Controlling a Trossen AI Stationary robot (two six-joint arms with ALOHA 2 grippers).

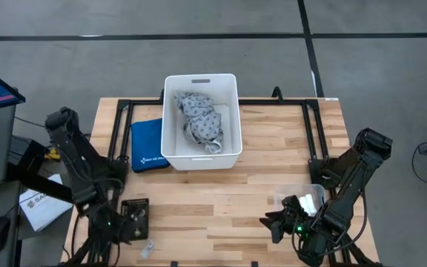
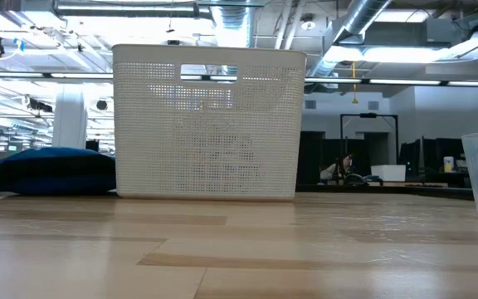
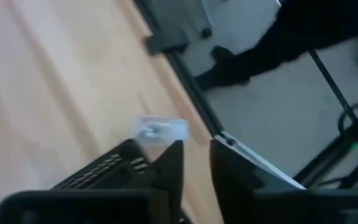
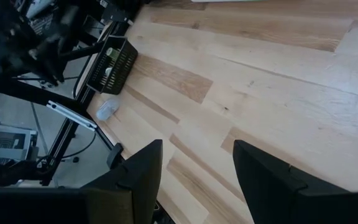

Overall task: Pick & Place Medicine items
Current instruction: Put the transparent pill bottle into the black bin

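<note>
Left gripper [image 3: 196,149]: at the table's front-left corner, fingers drawn nearly together with only a slit between them, holding nothing.
Black mesh tray [image 1: 134,217]: one, just beside that gripper; there are pale bits inside that I can't count.
Medicine item [image 1: 146,250]: I can find only one, a small pale tube lying loose on the wood just in front of the tray and very near the front edge.
Blue pouch [image 1: 147,144]: one, touching the bin's left wall.
White bin [image 1: 201,154]: one, at the back centre, with one grey patterned cloth [image 1: 199,119] inside.
Right gripper [image 4: 197,155]: front right, fingers about half open, empty.
Clear container [image 1: 311,196]: one, near the right gripper.
Risk: the tube looks round and sits by the edge, so a glancing touch could roll it off the table.
Risk: the left fingers likely need to widen first, or they'll push the tube rather than straddle it.
</note>
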